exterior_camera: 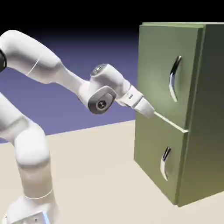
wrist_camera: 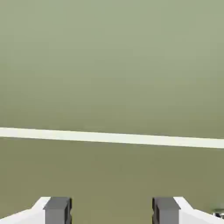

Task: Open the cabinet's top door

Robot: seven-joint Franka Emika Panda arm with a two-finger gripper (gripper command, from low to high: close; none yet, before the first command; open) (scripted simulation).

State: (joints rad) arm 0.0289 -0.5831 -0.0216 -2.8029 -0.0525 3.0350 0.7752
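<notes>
The olive-green cabinet (exterior_camera: pixel 205 131) stands at the right of the exterior view. Its top door (exterior_camera: pixel 159 65) is the taller panel and carries a long curved silver-and-black handle (exterior_camera: pixel 174 78). My gripper (exterior_camera: pixel 151 113) is at the door's lower left corner, by the pale seam (exterior_camera: pixel 173 123) between the two doors and well left of the handle. In the hand view the olive door panel (wrist_camera: pixel 112 65) fills the frame, crossed by the pale seam (wrist_camera: pixel 112 138). The gripper (wrist_camera: pixel 112 211) is open, with nothing between its grey fingertips (wrist_camera: pixel 57 210).
Below the seam sits the shorter door (exterior_camera: pixel 153 157) with its small handle (exterior_camera: pixel 165 162). The beige table (exterior_camera: pixel 96 175) stretches between my arm's base and the cabinet. My arm's elbow and wrist (exterior_camera: pixel 103 94) hang left of the cabinet front.
</notes>
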